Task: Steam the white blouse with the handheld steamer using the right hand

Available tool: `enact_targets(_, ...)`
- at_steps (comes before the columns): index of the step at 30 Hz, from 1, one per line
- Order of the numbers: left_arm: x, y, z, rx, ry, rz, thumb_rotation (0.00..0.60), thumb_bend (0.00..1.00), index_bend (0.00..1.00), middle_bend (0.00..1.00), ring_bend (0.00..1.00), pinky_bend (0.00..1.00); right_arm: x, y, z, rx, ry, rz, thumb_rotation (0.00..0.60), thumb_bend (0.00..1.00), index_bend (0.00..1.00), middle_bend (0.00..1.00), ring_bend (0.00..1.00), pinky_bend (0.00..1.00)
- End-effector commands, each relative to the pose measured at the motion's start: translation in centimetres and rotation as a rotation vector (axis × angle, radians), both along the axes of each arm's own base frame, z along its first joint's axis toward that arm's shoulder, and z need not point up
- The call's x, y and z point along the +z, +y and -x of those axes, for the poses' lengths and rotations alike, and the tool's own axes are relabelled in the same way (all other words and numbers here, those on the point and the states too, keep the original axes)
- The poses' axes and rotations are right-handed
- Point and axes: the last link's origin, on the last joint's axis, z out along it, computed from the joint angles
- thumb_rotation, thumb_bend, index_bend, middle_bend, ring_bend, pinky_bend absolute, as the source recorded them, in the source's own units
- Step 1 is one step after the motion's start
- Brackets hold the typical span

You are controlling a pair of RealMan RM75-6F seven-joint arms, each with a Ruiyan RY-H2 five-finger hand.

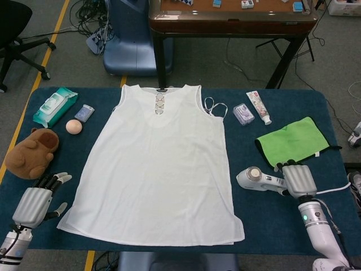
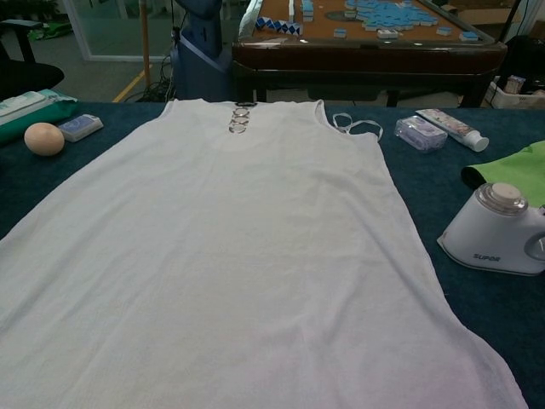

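Note:
The white blouse [image 1: 158, 164] lies flat on the dark blue table [image 1: 271, 220]; it also fills the chest view, white blouse [image 2: 230, 256]. The white handheld steamer [image 1: 260, 178] lies on its side to the right of the blouse; the chest view shows its head, steamer [image 2: 498, 234]. My right hand [image 1: 297, 179] sits palm down over the rear of the steamer's handle; the back of the hand hides how the fingers lie. My left hand [image 1: 35, 197] rests at the front left corner with fingers apart, holding nothing.
A green cloth [image 1: 293, 141] lies just beyond the steamer. A tube [image 1: 258, 106] and a small packet [image 1: 243, 114] sit at the back right. On the left are a wipes pack [image 1: 54, 105], a ball [image 1: 73, 126] and a brown plush toy [image 1: 32, 152].

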Motion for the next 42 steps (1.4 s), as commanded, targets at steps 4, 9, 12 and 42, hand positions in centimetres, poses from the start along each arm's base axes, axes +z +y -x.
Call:
enact_targets(4, -0.1, 0.0, 0.1, 0.002, -0.002, 0.001, 0.600, 0.25, 0.20, 0.19, 0.15, 0.13, -0.9, -0.4, 0.5, -0.021, 0.002, -0.013, 0.600, 0.11, 0.42, 0.42, 0.27, 0.35)
enact_targets(9, 0.0, -0.1, 0.2, 0.007, -0.004, -0.002, 0.600, 0.25, 0.20, 0.19, 0.15, 0.13, -1.6, -0.7, 0.6, -0.035, -0.005, -0.024, 0.600, 0.12, 0.43, 0.43, 0.28, 0.36)
enact_targets(12, 0.1, -0.2, 0.3, 0.011, -0.005, -0.004, 0.600, 0.25, 0.20, 0.19, 0.15, 0.13, -2.0, -0.9, 0.7, -0.041, -0.007, -0.034, 0.600, 0.14, 0.44, 0.45, 0.29, 0.37)
enact_targets(42, 0.3, -0.5, 1.3, 0.047, -0.009, -0.016, 0.600, 0.25, 0.21, 0.19, 0.15, 0.13, -4.2, -1.8, 1.1, -0.062, -0.077, -0.057, 0.600, 0.39, 0.55, 0.58, 0.47, 0.53)
